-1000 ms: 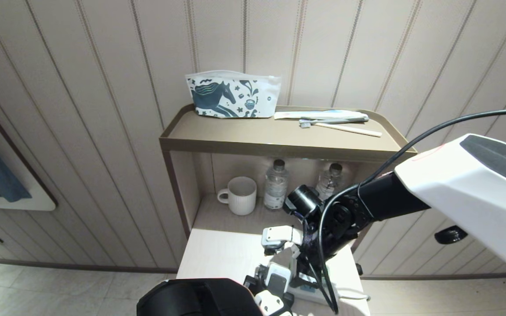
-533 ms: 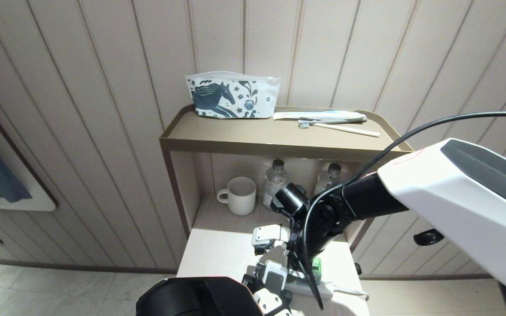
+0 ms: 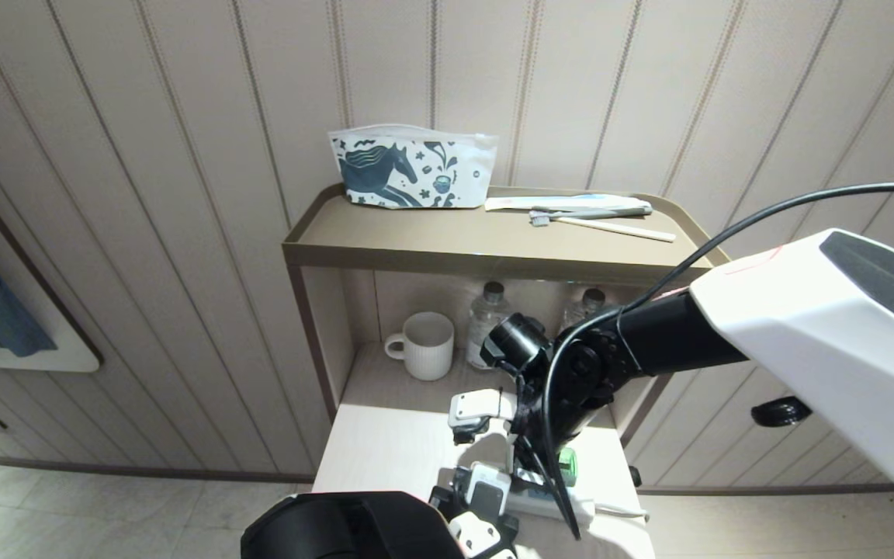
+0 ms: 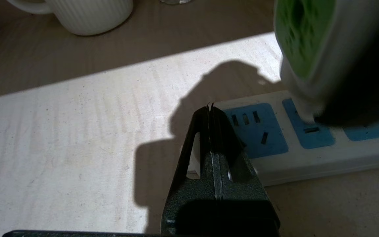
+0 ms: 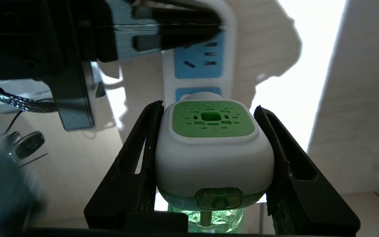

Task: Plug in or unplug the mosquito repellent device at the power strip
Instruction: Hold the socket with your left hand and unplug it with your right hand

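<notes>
The right claw (image 5: pixel 209 144) grips the mosquito repellent device (image 5: pixel 211 148), 1 black finger pressed to each side of its white body. The right wrist view shows this hold best, along with the green vented top and the translucent green bottle at the claw's base. Just beyond the fingertips, the device sits over the 2nd blue socket panel of the power strip (image 5: pixel 222 39); whether its pins are seated cannot be told.

From the head view only a green sliver of the device (image 3: pixel 567 466) shows behind the right arm and its black cable, with the strip (image 3: pixel 548 505) lying on the counter (image 3: pixel 393 442) beneath.

The left claw (image 4: pixel 210 113) is closed, its 2 fingers meeting at the tips, empty. The left wrist view shows it resting at the strip's end beside the 1st blue panel (image 4: pixel 257 130), the device blurred off to its side. A white ribbed mug (image 4: pixel 87 14) stands far beyond its tips, on the shaded shelf.
</notes>
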Motion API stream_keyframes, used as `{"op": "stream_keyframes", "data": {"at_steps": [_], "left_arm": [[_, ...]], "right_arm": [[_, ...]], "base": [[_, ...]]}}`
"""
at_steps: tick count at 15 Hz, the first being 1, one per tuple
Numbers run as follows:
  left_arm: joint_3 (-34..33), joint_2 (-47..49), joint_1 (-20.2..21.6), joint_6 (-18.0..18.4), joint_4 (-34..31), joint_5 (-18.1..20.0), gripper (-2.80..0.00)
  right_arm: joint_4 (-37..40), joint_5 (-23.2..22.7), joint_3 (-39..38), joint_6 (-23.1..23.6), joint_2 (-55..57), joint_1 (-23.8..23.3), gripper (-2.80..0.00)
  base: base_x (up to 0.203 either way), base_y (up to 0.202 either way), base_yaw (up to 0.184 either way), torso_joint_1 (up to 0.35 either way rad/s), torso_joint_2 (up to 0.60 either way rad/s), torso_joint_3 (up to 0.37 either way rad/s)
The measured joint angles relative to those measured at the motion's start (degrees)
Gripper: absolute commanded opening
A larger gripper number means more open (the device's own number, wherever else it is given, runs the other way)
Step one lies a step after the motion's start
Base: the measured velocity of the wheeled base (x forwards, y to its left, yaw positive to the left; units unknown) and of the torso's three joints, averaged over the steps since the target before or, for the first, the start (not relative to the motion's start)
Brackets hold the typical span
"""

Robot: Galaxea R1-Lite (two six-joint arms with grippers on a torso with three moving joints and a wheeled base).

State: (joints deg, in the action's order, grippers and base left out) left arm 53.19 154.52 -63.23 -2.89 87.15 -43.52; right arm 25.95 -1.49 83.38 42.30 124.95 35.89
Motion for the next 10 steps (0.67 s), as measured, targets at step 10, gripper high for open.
{"op": "stream_keyframes", "data": {"at_steps": [10], "left_arm": [[-0.61, -0.55, -0.22, -0.04, 0.03, -0.36, -2.8]], "right_arm": [[-0.01, -0.05, -1.31, -0.4, -3.95, -0.37, -2.8]], "base": [[0.0, 0.0, 0.0, 0.0, 0.0, 0.0]]}}
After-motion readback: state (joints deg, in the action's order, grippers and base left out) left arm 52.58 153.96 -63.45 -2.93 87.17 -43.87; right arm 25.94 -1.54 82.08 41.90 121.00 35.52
